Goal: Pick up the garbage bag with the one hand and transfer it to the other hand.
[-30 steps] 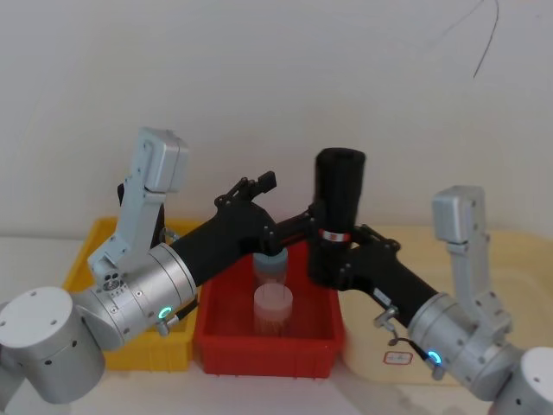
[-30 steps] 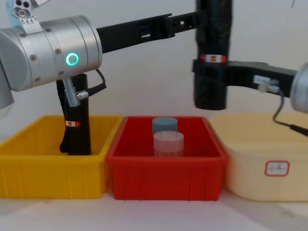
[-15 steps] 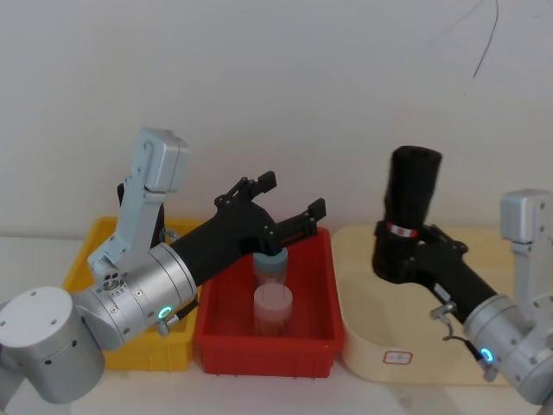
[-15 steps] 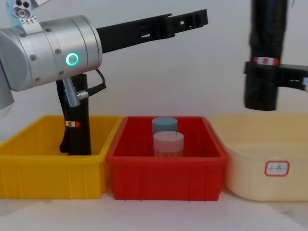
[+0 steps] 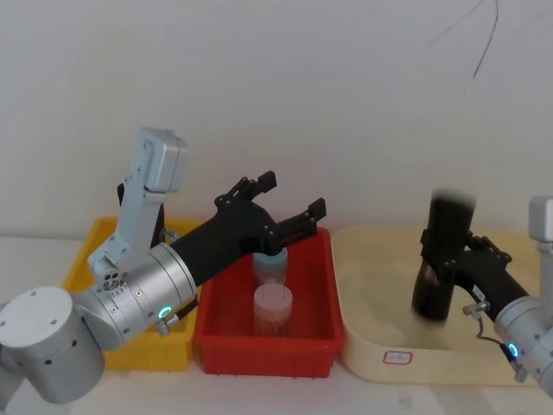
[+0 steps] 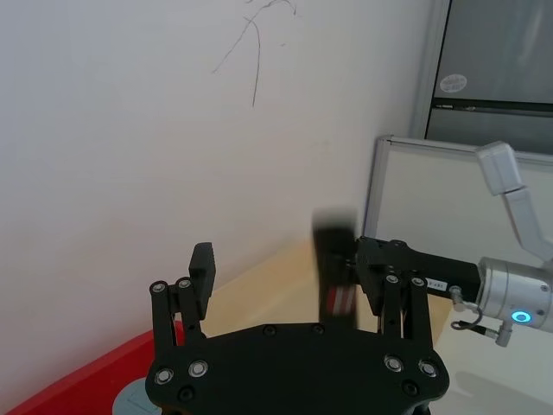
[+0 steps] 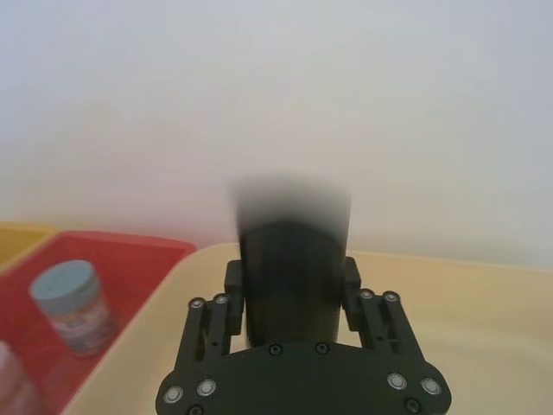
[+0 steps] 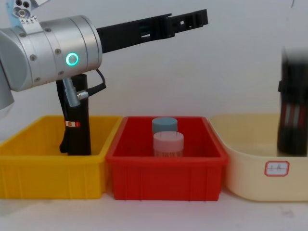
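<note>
Left of the red bin (image 5: pixel 268 353), a yellow bin (image 5: pixel 145 356) holds a second black roll (image 8: pixel 78 138) standing upright. Above the red bin, the left gripper (image 5: pixel 290 195) hangs with its fingers spread wide, holding nothing. Two lidded jars (image 5: pixel 273 304) stand inside the bin below it. Right of the red bin, over the adjoining cream tub (image 5: pixel 432 365), the right gripper (image 5: pixel 442 252) has let go of the garbage bag (image 5: pixel 448 223), which is falling between its fingers. The roll is nearly upright, its lower end within the tub's walls.
</note>
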Available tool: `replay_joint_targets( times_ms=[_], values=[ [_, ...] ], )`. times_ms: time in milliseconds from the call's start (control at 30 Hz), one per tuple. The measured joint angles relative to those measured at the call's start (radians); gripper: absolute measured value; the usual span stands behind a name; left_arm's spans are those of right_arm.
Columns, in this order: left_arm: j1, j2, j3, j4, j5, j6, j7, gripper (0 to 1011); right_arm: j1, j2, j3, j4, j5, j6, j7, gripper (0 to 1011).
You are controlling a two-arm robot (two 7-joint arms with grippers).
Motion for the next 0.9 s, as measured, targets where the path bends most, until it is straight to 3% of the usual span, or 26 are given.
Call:
replay_joint_targets(
  times_ms=[467, 900],
  values=[
    [0.000, 0.000, 0.000, 0.000, 0.000, 0.000, 0.000, 1000, 0.025, -0.013, 0.009, 0.056, -0.023, 0.016, -0.016, 988],
    [0.000, 0.000, 0.000, 0.000, 0.000, 0.000, 0.000, 1000, 0.008, -0.014, 0.019, 0.002, -0.035, -0.009, -0.001, 1001]
  ],
)
